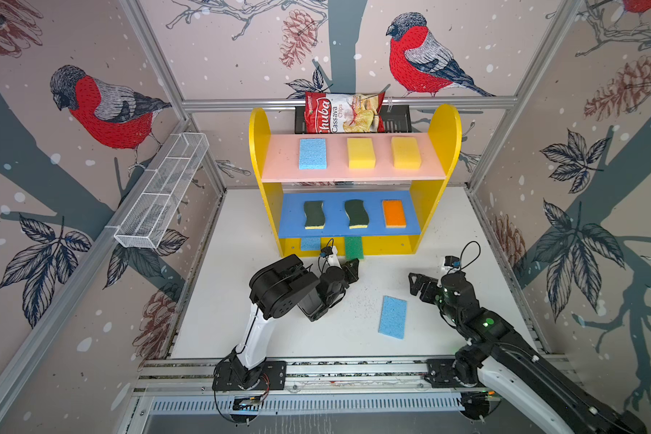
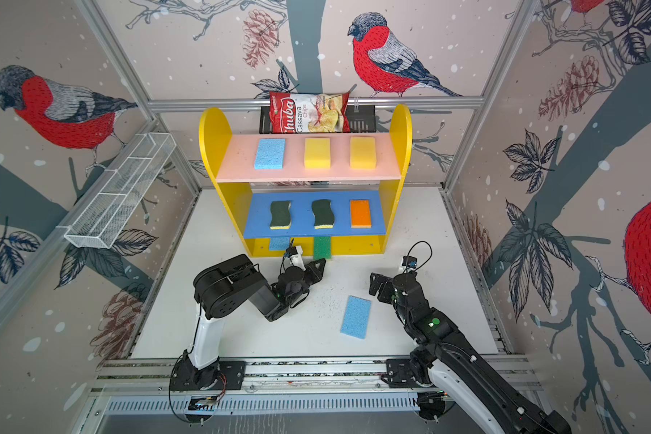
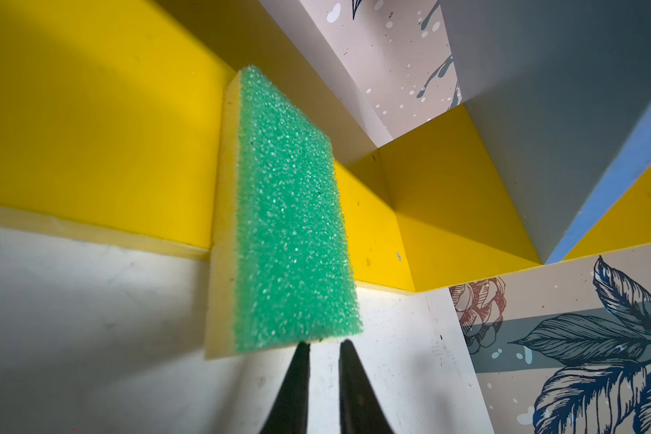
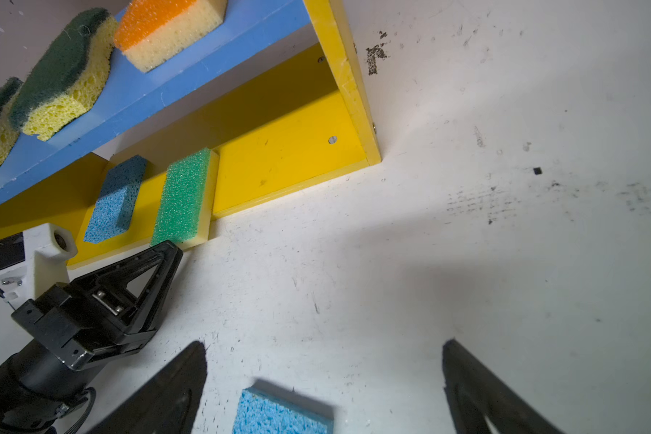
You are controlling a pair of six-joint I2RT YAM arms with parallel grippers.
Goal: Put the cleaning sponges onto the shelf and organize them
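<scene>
Green sponge (image 3: 290, 210) lies half on the yellow base of the shelf (image 1: 446, 142), its near end overhanging the counter (image 1: 354, 349). Left pincer (image 3: 324, 342) — tips almost together, nothing between — touches that end; the step looks like a nudge inward, calling for a straight push. Right pincer (image 4: 326, 342), spread wide, hovers above the last blue sponge (image 1: 392, 317) on the counter.

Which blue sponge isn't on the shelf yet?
The blue sponge on the white table by the right gripper; the others sit on the pink top board and yellow base.
</scene>
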